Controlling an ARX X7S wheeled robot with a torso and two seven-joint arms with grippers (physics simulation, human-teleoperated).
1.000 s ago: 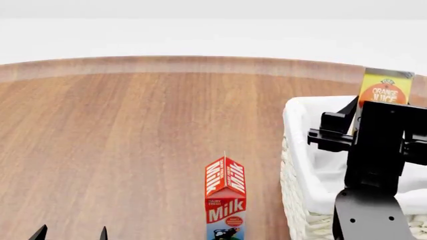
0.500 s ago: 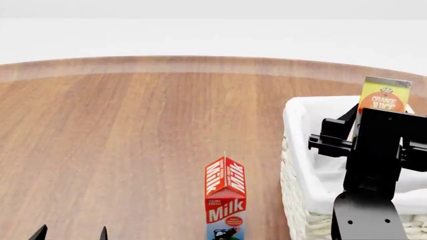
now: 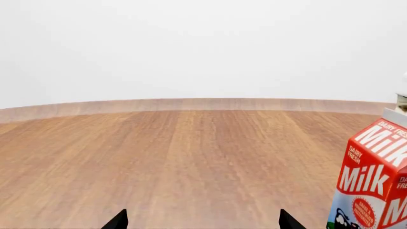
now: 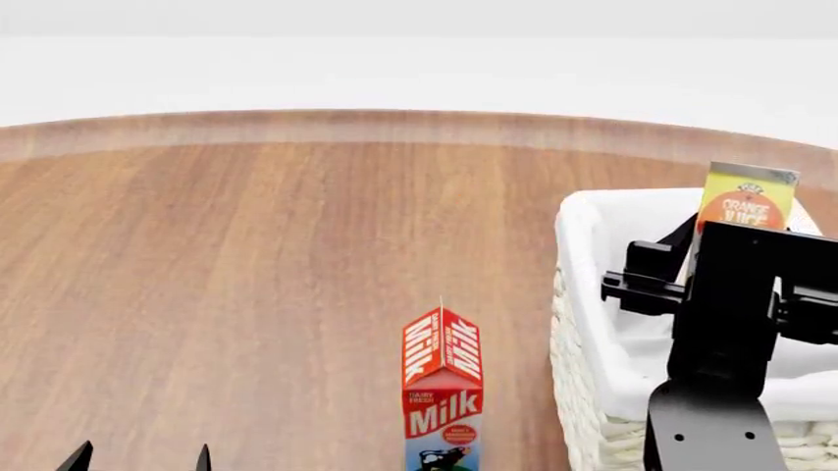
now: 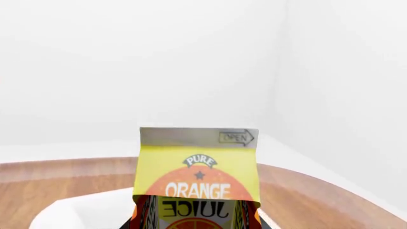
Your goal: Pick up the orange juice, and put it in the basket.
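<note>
Jaws of right gripper [image 4: 733, 280] clamped on juice [image 4: 747, 199], low on the body, gable top clear above. Held upright over basket [image 4: 576, 324], not yet down inside. Left gripper [image 4: 140, 458] jaws apart, low over bench [image 4: 262, 255], empty, near milk [image 4: 443, 392]. Likely a stiff but crushable carton, smooth-sided, fairly heavy if full; best gripped across flat side panels, mid-body, never on the gable.
</note>
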